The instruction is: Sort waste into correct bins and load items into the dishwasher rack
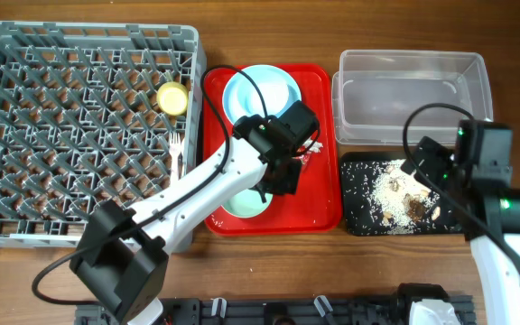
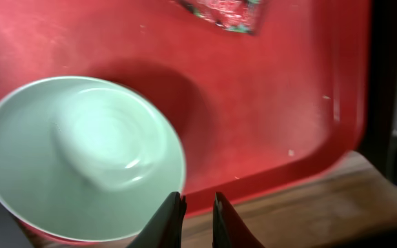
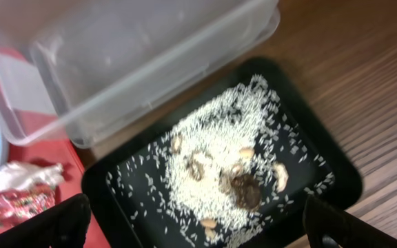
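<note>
My left gripper (image 1: 278, 176) (image 2: 197, 207) hovers over the red tray, fingers almost together and holding nothing, beside the rim of the pale green bowl (image 1: 245, 204) (image 2: 81, 158). The red crinkled wrapper (image 1: 312, 155) (image 2: 226, 14) (image 3: 19, 207) and a white crumpled tissue (image 3: 26, 176) lie on the tray's right side. A light blue dish (image 1: 260, 90) sits at the tray's back. My right gripper (image 1: 425, 167) (image 3: 195, 220) is wide open above the black tray (image 1: 359, 212) (image 3: 102, 186), which holds the food scraps (image 1: 404, 199) (image 3: 226, 172). The yellow cup (image 1: 171, 97) and white fork (image 1: 179, 149) are in the grey rack (image 1: 25, 117).
The clear tub (image 1: 411, 90) (image 3: 116, 62) stands behind the black tray. The flat red tray (image 1: 319, 208) (image 2: 274, 103) lies between the rack and the bins. Bare wooden table runs along the front edge.
</note>
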Robot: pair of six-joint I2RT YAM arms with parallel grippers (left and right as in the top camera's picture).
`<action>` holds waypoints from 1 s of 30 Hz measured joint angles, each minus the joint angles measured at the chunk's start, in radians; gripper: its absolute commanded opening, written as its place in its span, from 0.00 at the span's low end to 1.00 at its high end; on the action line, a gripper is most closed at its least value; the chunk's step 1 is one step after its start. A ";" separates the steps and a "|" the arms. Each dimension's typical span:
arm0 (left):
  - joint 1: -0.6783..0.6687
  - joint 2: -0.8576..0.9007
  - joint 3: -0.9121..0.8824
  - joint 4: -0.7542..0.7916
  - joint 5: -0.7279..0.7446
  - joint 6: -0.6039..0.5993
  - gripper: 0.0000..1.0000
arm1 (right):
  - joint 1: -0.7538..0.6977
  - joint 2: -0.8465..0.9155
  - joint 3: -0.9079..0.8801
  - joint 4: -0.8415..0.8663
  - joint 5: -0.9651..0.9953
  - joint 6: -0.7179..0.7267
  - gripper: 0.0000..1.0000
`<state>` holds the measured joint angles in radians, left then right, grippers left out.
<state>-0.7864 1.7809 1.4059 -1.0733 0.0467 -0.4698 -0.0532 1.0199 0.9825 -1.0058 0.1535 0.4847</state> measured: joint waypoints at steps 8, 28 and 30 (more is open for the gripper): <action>-0.014 0.007 -0.056 0.015 -0.050 -0.016 0.18 | 0.000 0.208 0.000 0.000 -0.039 0.000 1.00; -0.093 0.010 -0.155 0.106 -0.077 -0.046 0.17 | 0.000 0.245 0.000 0.054 -0.042 -0.001 1.00; -0.093 0.010 -0.169 0.125 -0.080 -0.046 0.17 | 0.000 0.245 0.000 0.072 -0.042 0.000 1.00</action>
<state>-0.8799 1.7908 1.2366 -0.9482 -0.0334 -0.5156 -0.0532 1.2644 0.9825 -0.9337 0.1116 0.4843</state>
